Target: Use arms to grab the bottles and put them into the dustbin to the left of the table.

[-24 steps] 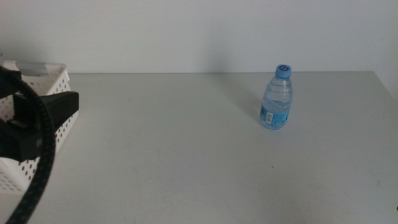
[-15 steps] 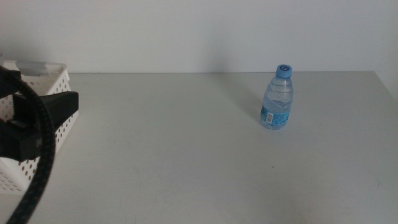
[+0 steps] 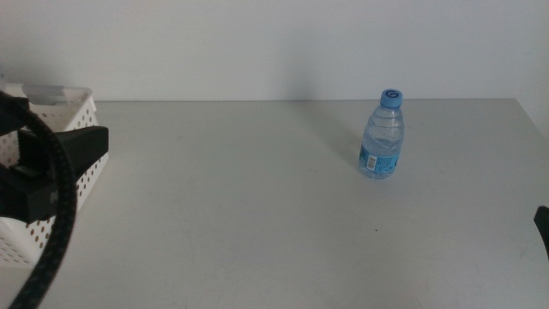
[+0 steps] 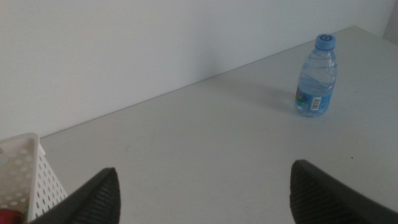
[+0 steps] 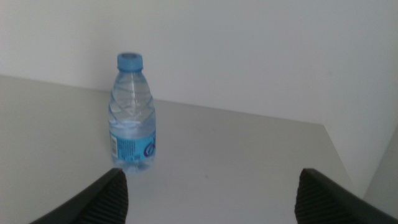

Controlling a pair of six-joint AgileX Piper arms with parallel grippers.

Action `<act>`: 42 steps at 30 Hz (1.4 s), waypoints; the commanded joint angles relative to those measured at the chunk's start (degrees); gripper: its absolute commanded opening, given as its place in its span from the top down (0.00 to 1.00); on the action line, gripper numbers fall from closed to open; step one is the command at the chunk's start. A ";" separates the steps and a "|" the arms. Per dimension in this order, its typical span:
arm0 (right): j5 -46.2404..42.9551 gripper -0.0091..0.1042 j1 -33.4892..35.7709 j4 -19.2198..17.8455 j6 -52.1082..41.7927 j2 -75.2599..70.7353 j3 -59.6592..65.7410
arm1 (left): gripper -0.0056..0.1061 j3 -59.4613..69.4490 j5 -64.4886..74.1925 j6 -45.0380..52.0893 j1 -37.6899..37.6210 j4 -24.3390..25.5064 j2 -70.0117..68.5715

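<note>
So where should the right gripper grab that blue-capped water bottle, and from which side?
Grip the water bottle around its labelled lower body, coming in level from the table's right side. It stands upright and alone, and the open right gripper already faces it.

1. The water bottle (image 3: 383, 136) stands upright on the table (image 3: 257, 206), right of centre and toward the far edge.
2. The dustbin (image 3: 60, 112) sits at the table's far left side, well apart from the water bottle.
3. The left arm (image 3: 47, 184) lies in front of the dustbin at the near left and covers part of the dustbin's side.
4. In the left wrist view something small lies inside the dustbin, too little of it showing to name.
5. The right gripper (image 5: 211, 205) is at the near right, its jaws spread, with the water bottle farther off and nearer its left jaw.
</note>
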 commanded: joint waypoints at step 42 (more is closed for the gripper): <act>-42.40 0.17 4.85 -20.23 13.06 85.20 -49.81 | 0.11 -1.54 -4.12 -0.87 -0.43 -0.03 -0.07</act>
